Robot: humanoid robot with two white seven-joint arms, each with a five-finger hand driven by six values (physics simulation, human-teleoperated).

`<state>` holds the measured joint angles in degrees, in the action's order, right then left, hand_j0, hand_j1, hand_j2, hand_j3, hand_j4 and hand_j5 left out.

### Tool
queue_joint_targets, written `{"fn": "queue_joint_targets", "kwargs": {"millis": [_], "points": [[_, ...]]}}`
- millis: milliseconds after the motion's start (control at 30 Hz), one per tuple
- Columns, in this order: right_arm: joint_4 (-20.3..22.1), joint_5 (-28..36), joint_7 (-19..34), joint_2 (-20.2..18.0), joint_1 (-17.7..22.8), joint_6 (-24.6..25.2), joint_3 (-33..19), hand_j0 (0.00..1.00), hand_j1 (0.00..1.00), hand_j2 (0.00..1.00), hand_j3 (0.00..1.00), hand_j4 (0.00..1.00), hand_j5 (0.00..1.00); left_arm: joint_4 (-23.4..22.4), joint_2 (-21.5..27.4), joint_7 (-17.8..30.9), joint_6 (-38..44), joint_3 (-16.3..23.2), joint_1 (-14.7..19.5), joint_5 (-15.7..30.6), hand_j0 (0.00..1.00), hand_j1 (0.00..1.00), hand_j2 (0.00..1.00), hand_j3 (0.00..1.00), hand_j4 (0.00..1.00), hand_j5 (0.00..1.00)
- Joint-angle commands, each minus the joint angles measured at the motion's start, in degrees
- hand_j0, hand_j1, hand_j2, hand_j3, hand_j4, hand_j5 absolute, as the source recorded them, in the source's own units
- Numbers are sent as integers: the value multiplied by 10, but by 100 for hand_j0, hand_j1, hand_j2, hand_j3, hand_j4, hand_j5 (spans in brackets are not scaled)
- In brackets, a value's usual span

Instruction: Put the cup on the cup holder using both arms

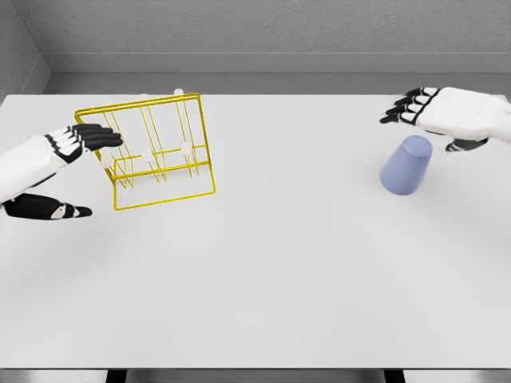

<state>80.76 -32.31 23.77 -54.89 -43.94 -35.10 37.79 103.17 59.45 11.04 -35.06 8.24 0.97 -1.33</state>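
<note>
A lavender-blue cup point(406, 165) stands upside down on the white table point(271, 271) at the right. My right hand point(427, 120) hovers just behind and above it, fingers spread, not touching it. A yellow wire cup holder point(156, 152) with white-tipped pegs stands at the left, tilted back. My left hand point(76, 171) is at the holder's left side, its fingers point(100, 138) reaching to the wire frame and its thumb point(56, 209) stretched out below; it holds nothing.
The table's far edge is separated by a strip of grey floor from a grey wall at the back. Its front edge runs along the bottom of the view.
</note>
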Motion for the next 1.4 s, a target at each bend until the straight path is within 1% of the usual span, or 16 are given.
{"fn": "queue_joint_targets", "kwargs": {"millis": [0,133,200,300,367,400,433,467,533,600,700,800,967,1100,1233,1367], "points": [[-3,-6,11,-11,0,1,4,100,100,100,100,100,100,0,-6,0,1,11,0,3,100,100,100,100,100,100],[2,-6,14,-16,-2,1,6,100,100,100,100,100,100,0,-14,1,1,20,1,-7,100,100,100,100,100,100],[9,-7,14,-15,-2,1,26,100,100,100,100,100,100,0,-21,1,1,36,0,-9,100,100,100,100,100,100],[7,-7,14,-5,-3,1,51,100,100,100,100,100,100,0,-24,0,1,43,1,-8,100,100,100,100,100,100],[5,-8,14,0,-3,1,63,100,100,100,100,100,100,1,-37,-1,1,54,16,-7,100,100,100,100,100,100],[4,-11,14,4,-3,1,69,100,100,100,100,100,100,1,-40,-4,1,77,39,-7,100,100,100,100,100,100],[3,-13,14,6,-3,1,70,100,100,100,100,100,100,1,-50,-4,1,90,49,-7,100,100,100,100,100,100],[2,-14,14,9,-2,1,71,100,100,100,100,100,100,1,-52,-4,1,98,53,-7,100,100,100,100,100,100],[-2,-15,14,10,-3,1,71,100,100,100,100,100,100,0,-57,-6,1,99,56,-6,100,100,100,100,100,100],[-17,-22,15,24,-3,1,71,100,100,100,100,100,100,0,-58,-6,1,115,63,-5,100,100,100,100,100,100],[-26,-23,15,26,-3,1,71,100,100,100,100,100,100,0,-58,-7,1,133,64,-5,100,100,100,100,100,100],[-46,-31,14,39,-4,1,71,100,100,100,100,100,100,0,-59,-7,1,148,64,-4,100,100,100,100,100,100],[-52,-33,14,47,-4,1,70,99,99,99,99,99,99,0,-61,-7,1,169,62,3,100,100,100,100,100,100],[-53,-32,14,49,-4,1,69,99,99,99,99,99,99,-3,-59,-8,1,194,60,12,100,100,100,100,100,100],[-52,-33,15,47,-4,1,69,93,93,93,93,93,93,-19,-55,-7,1,198,60,12,100,100,100,100,100,100],[-49,-33,27,47,-5,1,69,86,86,86,86,86,86,-39,-56,-7,1,217,61,13,100,100,100,100,100,100]]}}
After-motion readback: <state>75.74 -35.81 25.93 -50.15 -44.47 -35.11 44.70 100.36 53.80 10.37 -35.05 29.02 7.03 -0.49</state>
